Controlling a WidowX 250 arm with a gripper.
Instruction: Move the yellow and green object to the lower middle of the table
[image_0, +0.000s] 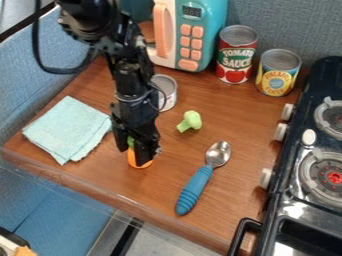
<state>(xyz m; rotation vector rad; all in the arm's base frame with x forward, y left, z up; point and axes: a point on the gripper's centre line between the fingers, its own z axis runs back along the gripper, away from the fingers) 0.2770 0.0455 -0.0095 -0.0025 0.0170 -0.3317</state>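
Left of the frame's centre, the jaws are at the orange-and-green object; I cannot tell whether they grip it. The worktop's edge slants below; wood shows between object and spoon, cloth lying upper left.

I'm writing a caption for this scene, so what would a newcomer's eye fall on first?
Probably the black robot arm, hanging down from the upper left, its pincer at a green and orange object. Next, perhaps the teal toy microwave at the top and the blue-handled spoon at lower middle.
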